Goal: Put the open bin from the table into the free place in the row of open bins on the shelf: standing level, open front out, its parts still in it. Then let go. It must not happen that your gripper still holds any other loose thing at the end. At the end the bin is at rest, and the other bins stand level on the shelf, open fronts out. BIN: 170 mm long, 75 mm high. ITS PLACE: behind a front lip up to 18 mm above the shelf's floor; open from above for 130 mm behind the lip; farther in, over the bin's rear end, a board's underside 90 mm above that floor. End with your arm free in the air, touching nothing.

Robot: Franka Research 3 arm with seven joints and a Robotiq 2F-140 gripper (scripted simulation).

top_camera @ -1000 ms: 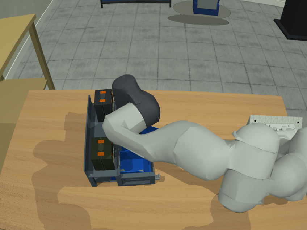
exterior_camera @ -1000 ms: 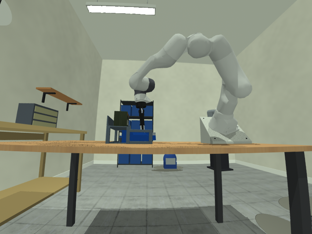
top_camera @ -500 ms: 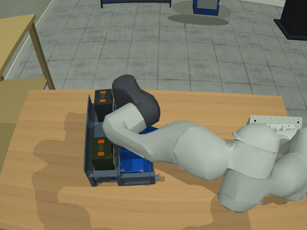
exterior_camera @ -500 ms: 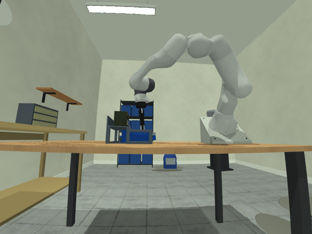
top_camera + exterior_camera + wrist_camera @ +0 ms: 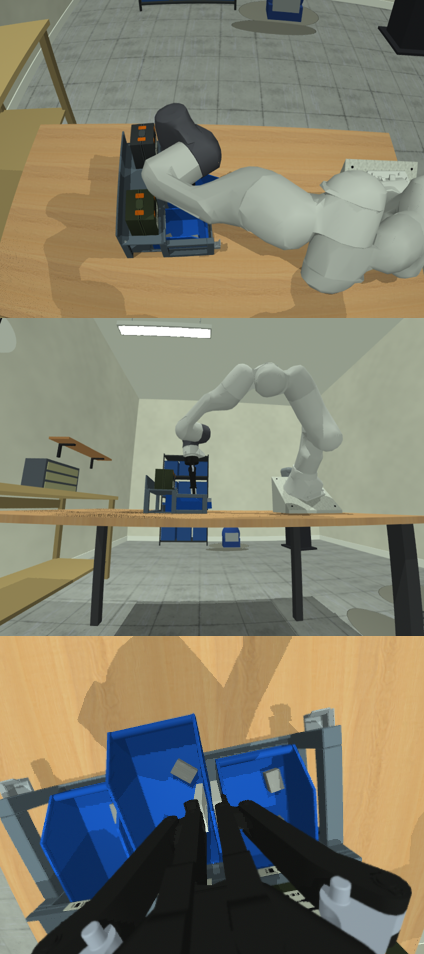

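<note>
— Where are we seeing the bin (image 5: 150,771) right now?

— We are seeing it in the middle place of the row on the shelf (image 5: 330,761), between the left bin (image 5: 75,836) and the right bin (image 5: 285,801). Its long axis is running front to back across the shelf, roughly alongside its neighbours but skewed a little from them.

— And which way is it pointing?

— Its front end is pointing out over the table (image 5: 60,686), away from the wrist. That end is reaching farther out than the fronts of the other two, and it is covering the shelf's front bar where the bar passes it. We cannot tell from these views whether it is sitting level.

— Are we finding anything inside it?

— A small grey part (image 5: 183,770) is lying on its floor, toward the front end.

— What is the gripper (image 5: 207,803) doing?

— It is pointing down from above, with one fingertip on each side of the bin's right wall. The fingers are standing narrow, almost together, and we are judging that they are not pinching the wall.

— What else are we noticing?

— In the top view the arm (image 5: 273,212) is hiding most of the row, and two dark green cases (image 5: 138,212) are standing on the shelf's upper board.
</note>
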